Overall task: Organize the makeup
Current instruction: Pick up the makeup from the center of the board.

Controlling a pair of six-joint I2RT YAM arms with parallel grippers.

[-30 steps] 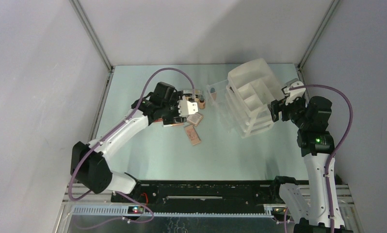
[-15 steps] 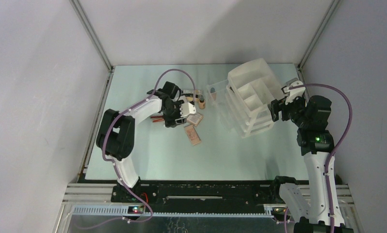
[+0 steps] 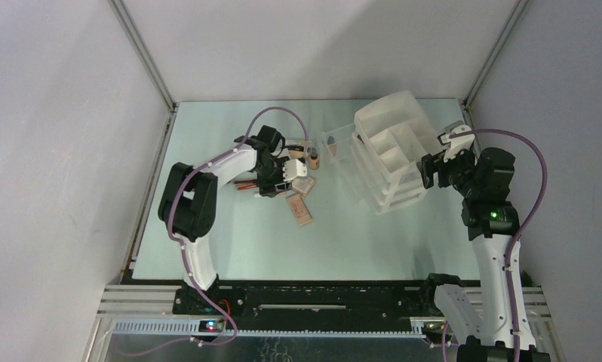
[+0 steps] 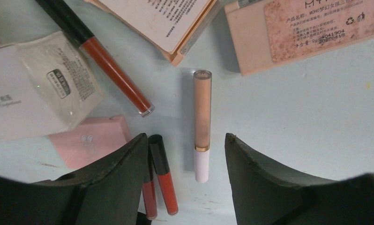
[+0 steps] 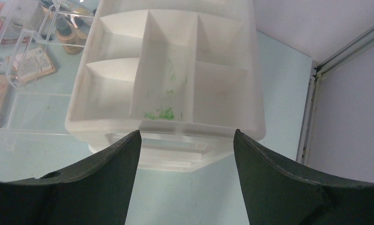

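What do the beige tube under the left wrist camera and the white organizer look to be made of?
Tube: probably clear glossy plastic holding beige fill, as its far end looks see-through; gold band, white cap. Organizer: milky, slightly translucent plastic, likely moulded; light seems to pass through its thin walls, and there are green smudges inside.

A beige tube (image 4: 202, 123) with a white cap lies flat on the bench (image 4: 293, 131), near red tubes (image 4: 115, 75), a pink palette (image 4: 89, 145), a white packet (image 4: 30, 89) and beige palettes (image 4: 307, 33).
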